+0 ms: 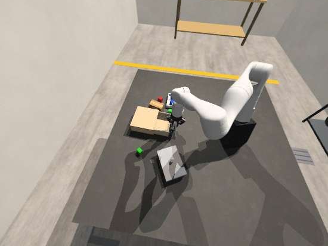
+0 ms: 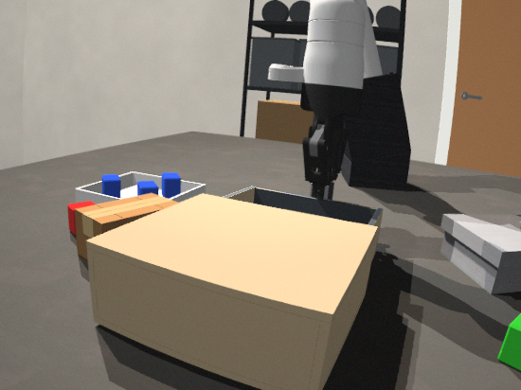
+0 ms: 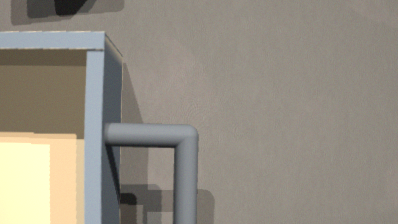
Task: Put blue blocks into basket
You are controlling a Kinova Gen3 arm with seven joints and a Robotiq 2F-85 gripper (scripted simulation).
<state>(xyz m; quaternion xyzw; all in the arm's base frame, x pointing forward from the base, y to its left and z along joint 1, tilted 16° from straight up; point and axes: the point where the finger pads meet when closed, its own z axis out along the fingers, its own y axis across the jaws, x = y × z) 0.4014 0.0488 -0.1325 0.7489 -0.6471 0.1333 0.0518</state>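
Observation:
The light wooden cabinet [image 1: 144, 117] [image 2: 227, 253] has its drawer [image 1: 161, 126] [image 3: 95, 160] pulled out; no block shows in the visible part of it. My gripper [image 1: 172, 134] [image 2: 322, 193] points down at the drawer's front, by the grey bar handle [image 3: 185, 175]. Its fingers are narrowly apart, with nothing seen held; the wrist view does not show them. The white basket [image 2: 87, 194] holds three visible blue blocks [image 2: 111, 185] [image 2: 148, 187] [image 2: 170, 185]. The metal box [image 2: 466, 259] has its lid [image 1: 165, 159] [image 2: 483, 234] on top; whether it is fully down I cannot tell.
A wood-patterned block [image 1: 156, 104] [image 2: 125, 208] lies between cabinet and basket, beside a red block [image 1: 160, 99] [image 2: 72, 217]. One green block [image 1: 170, 111] is near the drawer and basket. Another green block [image 1: 139, 151] [image 2: 512, 347] lies left of the metal box in the top view.

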